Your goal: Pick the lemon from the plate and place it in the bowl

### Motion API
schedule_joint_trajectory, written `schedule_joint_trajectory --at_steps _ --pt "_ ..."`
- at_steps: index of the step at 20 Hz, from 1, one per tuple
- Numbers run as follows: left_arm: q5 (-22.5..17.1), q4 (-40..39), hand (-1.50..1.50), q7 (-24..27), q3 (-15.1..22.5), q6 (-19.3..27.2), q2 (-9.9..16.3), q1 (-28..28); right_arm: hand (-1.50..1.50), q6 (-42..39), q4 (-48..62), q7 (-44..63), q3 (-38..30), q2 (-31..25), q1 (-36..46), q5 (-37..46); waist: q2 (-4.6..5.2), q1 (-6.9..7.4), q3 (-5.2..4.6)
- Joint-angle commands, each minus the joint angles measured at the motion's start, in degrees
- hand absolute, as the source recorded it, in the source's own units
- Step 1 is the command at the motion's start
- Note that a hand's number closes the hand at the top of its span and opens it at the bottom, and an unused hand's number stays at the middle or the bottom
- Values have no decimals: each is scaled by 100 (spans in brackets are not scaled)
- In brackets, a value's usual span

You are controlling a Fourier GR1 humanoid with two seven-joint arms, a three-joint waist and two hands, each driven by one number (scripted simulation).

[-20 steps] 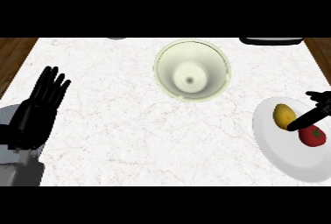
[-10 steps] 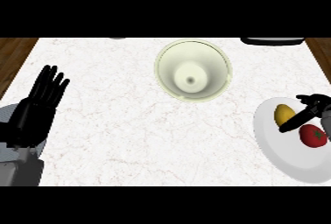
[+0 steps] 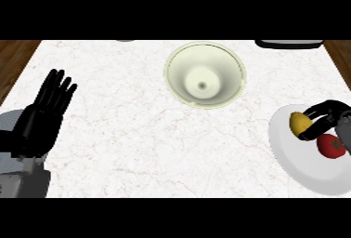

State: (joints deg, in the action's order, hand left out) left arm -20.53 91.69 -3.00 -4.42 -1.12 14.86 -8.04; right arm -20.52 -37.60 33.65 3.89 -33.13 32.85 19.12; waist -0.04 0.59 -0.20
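Observation:
The yellow lemon (image 3: 299,123) lies on the white plate (image 3: 302,162) at the right edge of the counter, with a red tomato (image 3: 332,146) beside it. My right hand (image 3: 328,117) comes in from the right with its fingers curled around the lemon's right side, touching it. A pale green bowl (image 3: 205,74) stands at the top centre, nothing inside. At the left edge my left hand (image 3: 42,116) rests open with fingers up.
The white marble counter has dark wood showing at its left and right far corners. A dark object (image 3: 288,43) sits at the top right edge and a small grey one (image 3: 125,40) at the top.
My right hand has shifted down and left over the plate and its fingers have curled in around the lemon. The left hand has not moved.

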Motion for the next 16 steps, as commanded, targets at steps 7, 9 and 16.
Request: schedule_joint_trajectory --at_steps 7,9,16 --pt "143 43 0 -153 -106 -36 -90 -109 150 -118 821 -761 67 8 605 825 21 6 23" --pt "208 107 0 -136 -148 13 -133 -16 150 73 354 -476 92 170 465 911 5 -28 20" --pt "141 -87 0 -47 62 -270 -122 -166 150 -151 -1519 -2363 2324 2169 1250 1845 -118 488 10"
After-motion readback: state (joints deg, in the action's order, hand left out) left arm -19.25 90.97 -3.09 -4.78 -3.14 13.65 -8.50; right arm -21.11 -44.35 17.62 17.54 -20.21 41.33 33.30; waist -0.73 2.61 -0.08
